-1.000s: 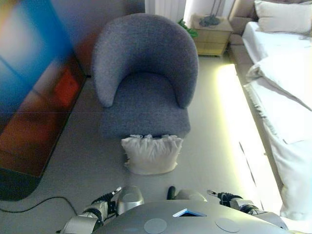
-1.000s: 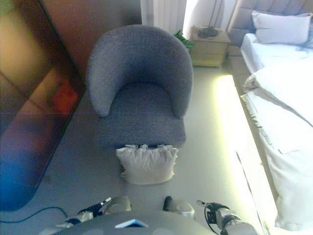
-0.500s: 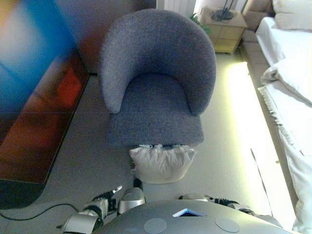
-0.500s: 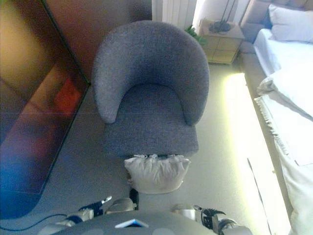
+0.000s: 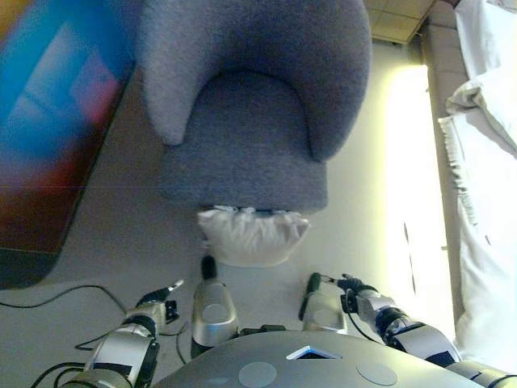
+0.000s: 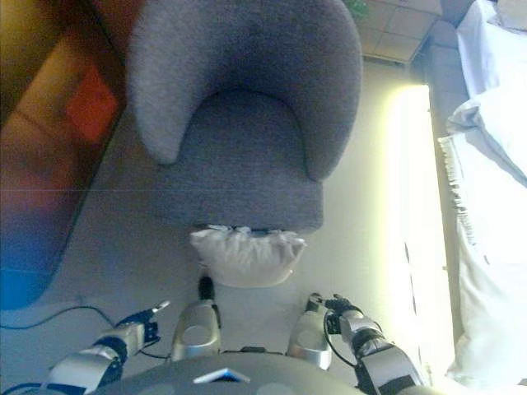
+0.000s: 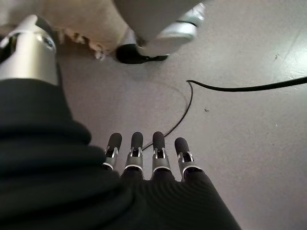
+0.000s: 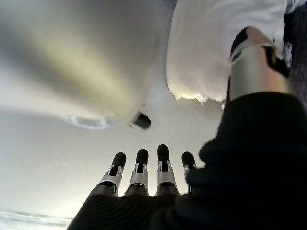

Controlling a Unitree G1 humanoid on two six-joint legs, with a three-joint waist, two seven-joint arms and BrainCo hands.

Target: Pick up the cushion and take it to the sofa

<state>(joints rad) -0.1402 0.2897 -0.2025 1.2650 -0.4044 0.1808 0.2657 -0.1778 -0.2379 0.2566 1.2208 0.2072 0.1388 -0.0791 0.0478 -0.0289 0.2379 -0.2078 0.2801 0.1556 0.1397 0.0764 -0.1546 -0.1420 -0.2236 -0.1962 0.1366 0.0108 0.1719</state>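
Note:
A white frilled cushion (image 5: 252, 234) stands on the floor, leaning against the front of a grey armchair (image 5: 250, 137). My left hand (image 5: 155, 303) hangs low to the left, short of the cushion, with straight fingers (image 7: 144, 148) over bare floor; the cushion's frilled edge (image 7: 81, 28) shows beyond it. My right hand (image 5: 349, 286) hangs low to the right, with straight fingers (image 8: 144, 167) and holding nothing; the cushion (image 8: 211, 48) shows past it. Neither hand touches the cushion.
A bed with white bedding (image 5: 493, 162) runs along the right, with a lit strip (image 5: 412, 162) at its base. A dark glossy panel (image 5: 48, 121) stands on the left. A wooden nightstand (image 5: 396, 12) is beside the head of the bed.
The camera has moved forward and tilted down, so the armchair and cushion sit closer. Both hands have come further into view. The cushion has not moved.

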